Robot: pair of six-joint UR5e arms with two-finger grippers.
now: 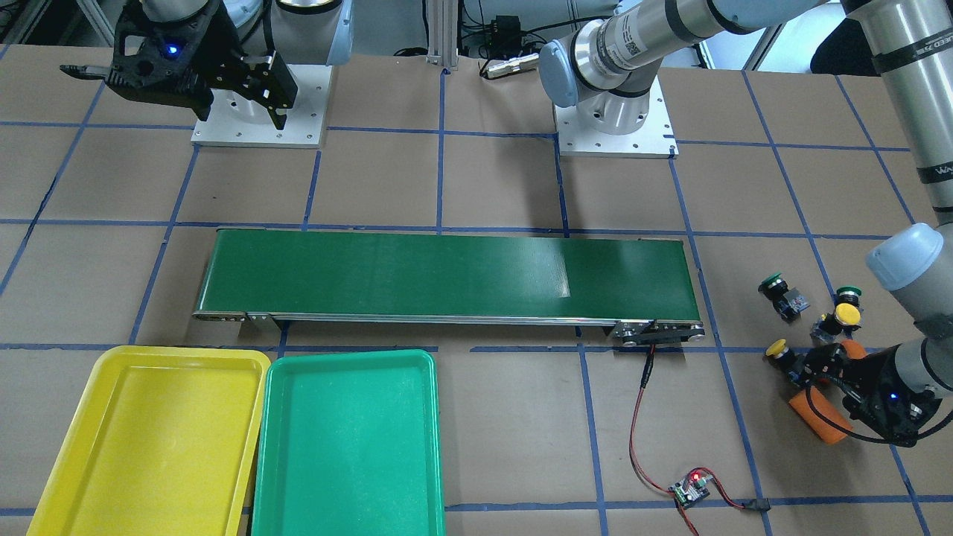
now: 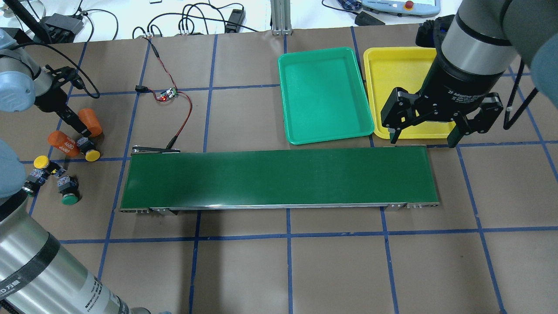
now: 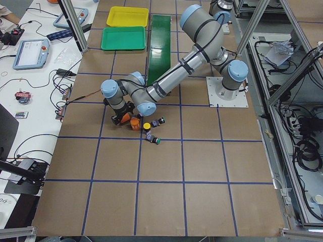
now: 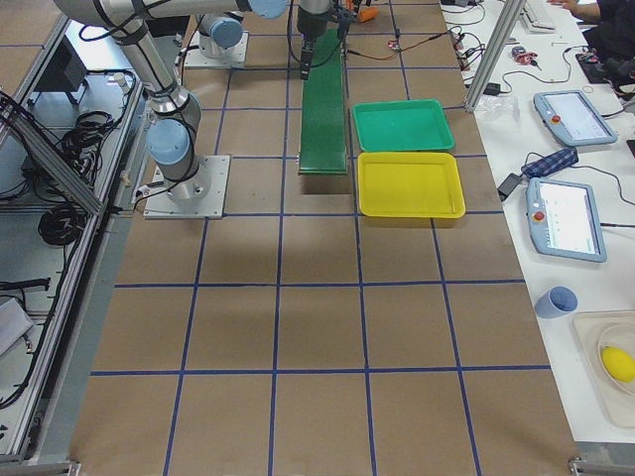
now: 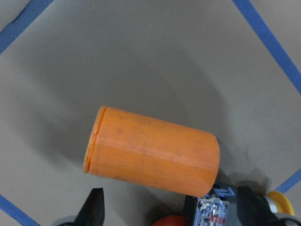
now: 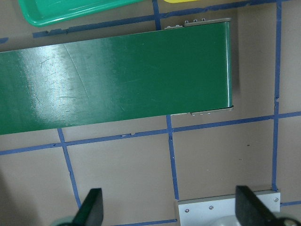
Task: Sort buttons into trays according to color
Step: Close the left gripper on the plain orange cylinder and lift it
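Fingers (image 5: 95,209) of the left gripper (image 5: 171,195) are spread wide and low over the tabletop (image 2: 244,270) near its left end. Between them sits the contact block of one yellow-capped button (image 2: 92,155), its cap poking out past one finger; I cannot tell whether a pad touches it. An orange cylinder (image 5: 150,148) lies on its side just beyond the fingertips. The 4680 cylinder (image 2: 63,143) lies just beside the same button on the other flank, so the gripper is hemmed in on two sides.

The other yellow-capped button (image 2: 41,162) and one green-capped button (image 2: 69,199) lie a little nearer the robot's edge. The second green-capped button (image 1: 849,292) is partly hidden under the left arm in the overhead view. A strip of brown tabletop crossed by blue tape lines separates this cluster from the left end of the conveyor belt (image 2: 279,179).

The right gripper (image 2: 422,139) hangs high over the tabletop's right half, on the robot's side of the belt's right end. Its fingers are wide apart, with nothing between them.

Beyond the belt, along the operators' edge, the green tray (image 2: 327,96) and yellow tray (image 2: 392,74) lie side by side, just beside each other. The yellow one is nearer the right end, and both are well apart from the buttons. A small circuit board (image 2: 168,93) with a red light is wired to the belt's left end.
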